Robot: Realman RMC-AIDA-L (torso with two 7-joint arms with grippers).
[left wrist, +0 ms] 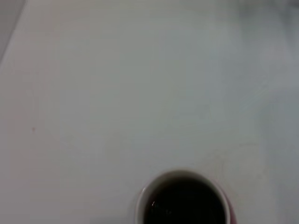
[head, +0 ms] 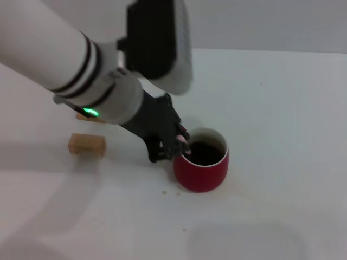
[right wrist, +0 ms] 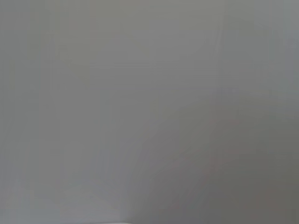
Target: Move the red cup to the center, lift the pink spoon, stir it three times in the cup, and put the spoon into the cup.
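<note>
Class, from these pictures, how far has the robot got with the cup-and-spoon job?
Done: the red cup stands on the bare middle of the table. In hand: the left pincer holds the pink spoon at the cup's rim, its end in the cup. Left: any remaining stirs, then releasing the spoon. The right pincer is out of view.

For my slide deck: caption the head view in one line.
Left gripper holds the pink spoon at the red cup rim, two wooden blocks behind.

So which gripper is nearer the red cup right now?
The left. The left gripper is at the red cup, at its rim on the robot's left, with the pink spoon at its tip. The right gripper is not in view in any camera.
</note>
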